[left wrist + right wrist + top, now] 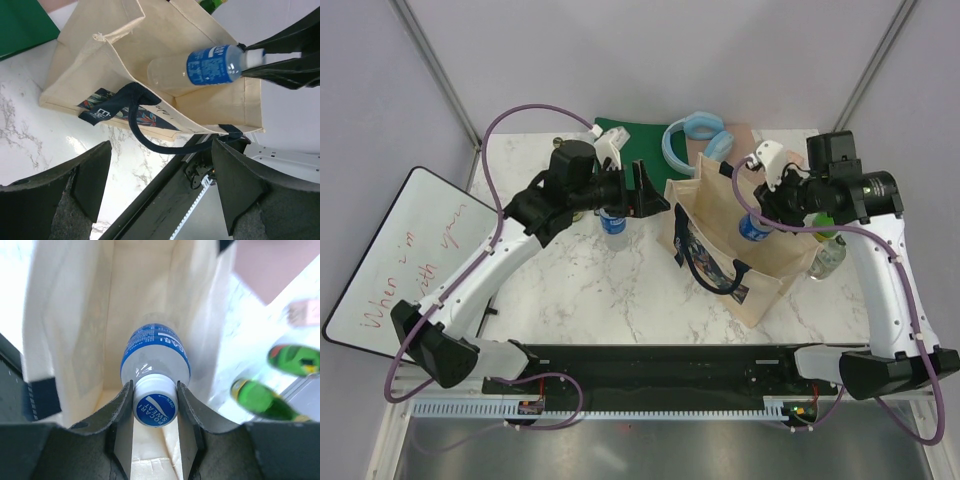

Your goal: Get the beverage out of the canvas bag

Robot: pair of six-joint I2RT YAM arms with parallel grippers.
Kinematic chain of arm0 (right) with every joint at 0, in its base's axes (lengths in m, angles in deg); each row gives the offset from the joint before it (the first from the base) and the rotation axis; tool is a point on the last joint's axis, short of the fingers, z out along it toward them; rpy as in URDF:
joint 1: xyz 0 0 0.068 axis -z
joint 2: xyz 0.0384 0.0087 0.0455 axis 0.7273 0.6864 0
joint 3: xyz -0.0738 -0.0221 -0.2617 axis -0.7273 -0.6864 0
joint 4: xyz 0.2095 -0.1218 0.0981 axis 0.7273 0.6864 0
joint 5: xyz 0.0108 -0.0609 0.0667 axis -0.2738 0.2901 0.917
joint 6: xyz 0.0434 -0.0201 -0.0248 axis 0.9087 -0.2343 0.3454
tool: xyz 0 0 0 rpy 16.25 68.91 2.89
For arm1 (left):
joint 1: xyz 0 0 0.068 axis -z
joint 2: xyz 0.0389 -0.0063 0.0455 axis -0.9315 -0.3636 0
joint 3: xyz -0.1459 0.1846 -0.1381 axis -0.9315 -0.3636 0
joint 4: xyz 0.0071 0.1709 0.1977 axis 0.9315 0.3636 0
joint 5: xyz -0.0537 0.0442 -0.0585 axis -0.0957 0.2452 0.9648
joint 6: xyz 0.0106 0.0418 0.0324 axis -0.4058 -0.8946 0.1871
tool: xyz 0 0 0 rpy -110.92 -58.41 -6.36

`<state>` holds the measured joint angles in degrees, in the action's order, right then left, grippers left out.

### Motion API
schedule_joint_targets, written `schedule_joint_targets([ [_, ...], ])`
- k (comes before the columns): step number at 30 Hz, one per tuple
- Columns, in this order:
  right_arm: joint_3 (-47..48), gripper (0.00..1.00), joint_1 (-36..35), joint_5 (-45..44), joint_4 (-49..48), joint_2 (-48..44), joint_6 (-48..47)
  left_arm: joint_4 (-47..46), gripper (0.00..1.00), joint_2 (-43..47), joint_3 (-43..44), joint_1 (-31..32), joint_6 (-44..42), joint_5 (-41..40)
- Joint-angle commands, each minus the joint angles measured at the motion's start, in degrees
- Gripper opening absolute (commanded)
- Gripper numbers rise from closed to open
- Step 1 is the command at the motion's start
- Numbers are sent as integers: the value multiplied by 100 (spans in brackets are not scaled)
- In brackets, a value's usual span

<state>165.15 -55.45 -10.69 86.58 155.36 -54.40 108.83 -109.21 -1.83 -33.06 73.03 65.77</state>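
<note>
Toward six o'clock inside the canvas bag (65, 315), my right tool (154, 387) pinches the Pocari Sweat bottle (155, 352) by its cap; I'd pull straight out, grip firm, while my left tool (160, 150) gapes empty.

The canvas bag (767, 285) stands open-mouthed on the marble bench, right of centre in the top view. It is boxy beige cloth with a dark blue printed picture on the side facing lower left, and dark strap handles droop over that face. The beverage (155, 352) is a clear plastic bottle with a blue label and a blue-and-white cap. It lies tilted in the bag's mouth, its body between the cloth walls and its cap end by the rim. The right fingers (122, 415) pinch the cap from both sides.
</note>
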Motion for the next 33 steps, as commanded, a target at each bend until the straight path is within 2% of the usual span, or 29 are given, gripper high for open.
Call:
schedule_joint_targets([
  [1,1223,0,-26,555,-611,112,239,-61,87,410,13,16,-363,-437],
  [6,2753,0,-26,1126,-725,647,476,-52,87,595,118,7,-636,-833],
  [11,3360,0,-34,2188,-1287,806,1029,88,87,849,268,15,-900,-1228],
  [14,3545,0,-52,2524,-1717,886,1477,124,87,1043,242,7,-1014,-1536],
  [18,3572,0,-157,3051,-2367,938,2084,185,88,1446,137,7,-1146,-1896],
  [22,3449,0,-508,3140,-2439,965,2278,211,88,1719,5,7,-1243,-2256],
  [29,3106,0,-1431,2851,-2238,912,2006,317,88,2001,-136,7,-1252,-2530],
  [33,2896,0,-2194,2561,-1974,930,1454,378,88,2150,-276,7,-1234,-2731],
])
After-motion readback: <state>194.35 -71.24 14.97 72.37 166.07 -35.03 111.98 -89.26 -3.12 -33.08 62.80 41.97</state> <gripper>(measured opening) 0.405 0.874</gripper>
